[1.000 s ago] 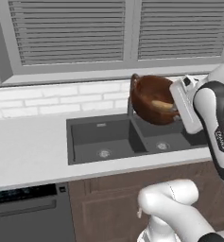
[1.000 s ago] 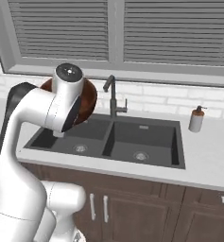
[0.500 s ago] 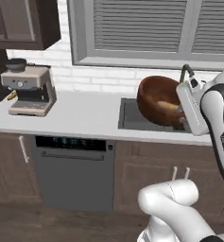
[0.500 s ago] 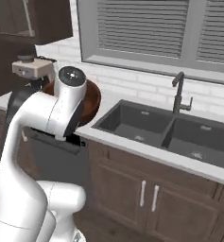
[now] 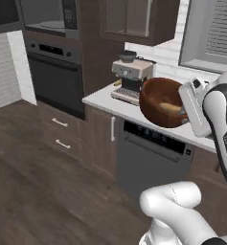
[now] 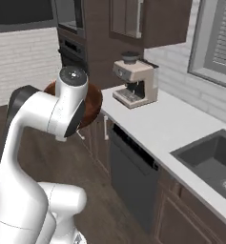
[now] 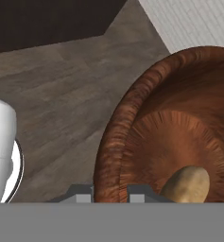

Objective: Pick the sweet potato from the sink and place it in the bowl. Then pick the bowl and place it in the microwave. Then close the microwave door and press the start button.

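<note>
My gripper (image 7: 110, 194) is shut on the rim of the reddish-brown wooden bowl (image 7: 179, 132), one fingertip (image 7: 80, 193) outside the wall and one inside. The tan sweet potato (image 7: 189, 184) lies in the bottom of the bowl. In the left base view the bowl (image 5: 160, 100) hangs tilted in the air in front of the counter, with the sweet potato (image 5: 170, 107) inside and the gripper (image 5: 184, 115) at its right rim. The microwave (image 5: 50, 14) sits high at the upper left, its grey inside showing and its dark door (image 6: 24, 14) swung open. The sink (image 6: 212, 162) lies at the far right.
A beige coffee machine (image 5: 131, 76) stands on the white counter (image 6: 157, 124) near its end. Below it are a dishwasher (image 5: 153, 153) and drawers. A black oven (image 5: 52, 72) sits under the microwave. Wooden floor (image 5: 38, 182) spreads out to the left.
The whole picture has shifted: the base has turned left, from the sink towards the oven wall. The bowl with the sweet potato stays in my grip.
</note>
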